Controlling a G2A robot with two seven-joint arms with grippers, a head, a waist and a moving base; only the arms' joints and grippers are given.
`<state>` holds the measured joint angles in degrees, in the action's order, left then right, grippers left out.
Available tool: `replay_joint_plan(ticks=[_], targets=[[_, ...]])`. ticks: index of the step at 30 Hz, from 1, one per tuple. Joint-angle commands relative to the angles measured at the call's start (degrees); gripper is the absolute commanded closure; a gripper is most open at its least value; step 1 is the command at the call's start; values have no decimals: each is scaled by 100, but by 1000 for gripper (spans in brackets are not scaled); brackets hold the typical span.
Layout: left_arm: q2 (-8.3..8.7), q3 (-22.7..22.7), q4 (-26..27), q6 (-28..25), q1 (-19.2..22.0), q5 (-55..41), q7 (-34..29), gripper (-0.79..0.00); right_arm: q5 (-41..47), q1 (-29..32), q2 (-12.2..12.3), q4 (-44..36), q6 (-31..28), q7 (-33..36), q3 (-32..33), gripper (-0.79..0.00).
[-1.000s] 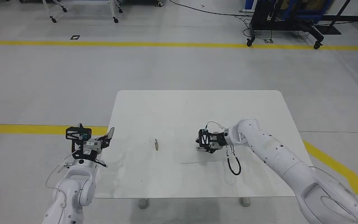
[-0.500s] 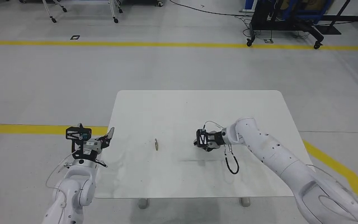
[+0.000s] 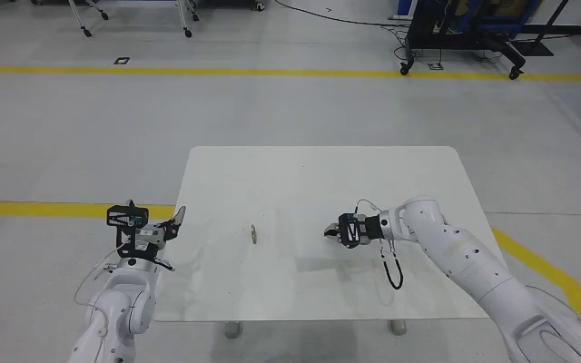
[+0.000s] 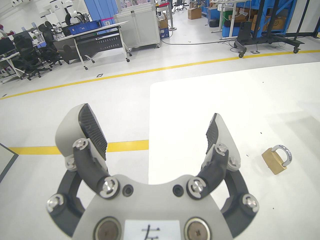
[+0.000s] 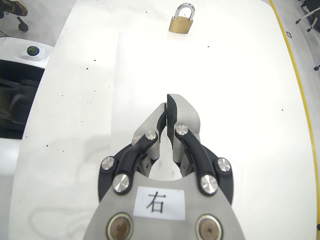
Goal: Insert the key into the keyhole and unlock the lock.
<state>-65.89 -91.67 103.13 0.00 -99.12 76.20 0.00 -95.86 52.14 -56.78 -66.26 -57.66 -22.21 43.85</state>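
A brass padlock with a silver shackle stands upright on the white table, left of centre. In the right wrist view the padlock lies some way ahead of my right gripper, shackle pointing up. That gripper hovers near the table's middle, right of the lock, with its pads pressed together. No key shows between them or on the table. My left gripper stands open at the table's left edge, holding nothing, with the padlock off to its side. From above, the left gripper sits just off that edge.
The table top carries small dark specks. A black cable loops under the right wrist. Yellow floor lines run past the table, and racks and desks stand far behind.
My right gripper has lifted from the table, swung to point toward the padlock and drawn slightly to the right. The left arm and the padlock have stayed put.
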Motion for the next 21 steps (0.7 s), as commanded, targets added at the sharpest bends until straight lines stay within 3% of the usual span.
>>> replay_joint_plan(ticks=[1,4,7,10,12,13,21], targets=[[0,0,0,0,0,0,0,-785,0,-5,-3,2,2,2,-5,0],[9,-115,-22,111,-21,148,-19,-785,0,-5,-3,2,2,2,-5,0],[55,-228,364,-159,-175,735,-272,-785,0,-5,-3,2,2,2,-5,0],[79,301,809,-754,-80,1644,-933,-785,0,-5,-3,2,2,2,-5,0],[82,802,844,-1446,268,2010,-1607,-785,0,-5,-3,2,2,2,-5,0],[65,939,836,-1506,414,1955,-1845,-785,0,-5,-3,2,2,2,-5,0],[75,1020,874,-1587,421,2233,-1758,-785,0,-5,-3,2,2,2,-5,0]])
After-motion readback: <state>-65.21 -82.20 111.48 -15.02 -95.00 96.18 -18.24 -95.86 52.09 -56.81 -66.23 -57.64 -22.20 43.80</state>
